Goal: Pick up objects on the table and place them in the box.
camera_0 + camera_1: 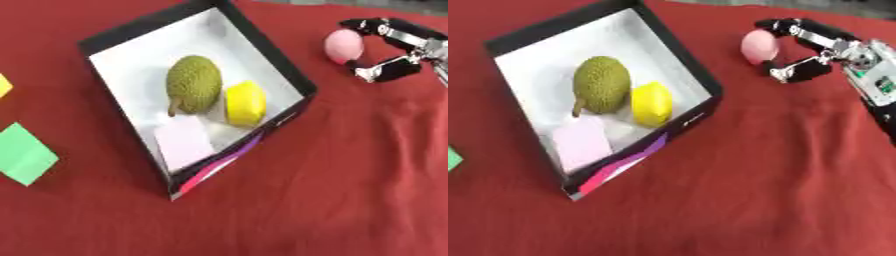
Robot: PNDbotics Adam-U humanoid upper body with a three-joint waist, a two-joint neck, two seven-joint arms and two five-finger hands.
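A black box [269, 49] with a white floor stands tilted at the upper left of the red table. Inside it lie a green spiky fruit [193, 81], a yellow lemon-like fruit [246, 102] and a pale pink flat block [184, 142]. To the right of the box a pink ball [343, 46] rests against my right hand [826, 47], which comes in from the upper right. Its fingers are spread open above the ball and its thumb below it. Whether the ball is off the cloth I cannot tell. My left hand does not show.
A green square piece [24, 153] and a yellow piece [3, 85] lie on the red cloth [350, 175] at the left edge. The cloth is wrinkled to the right of the box.
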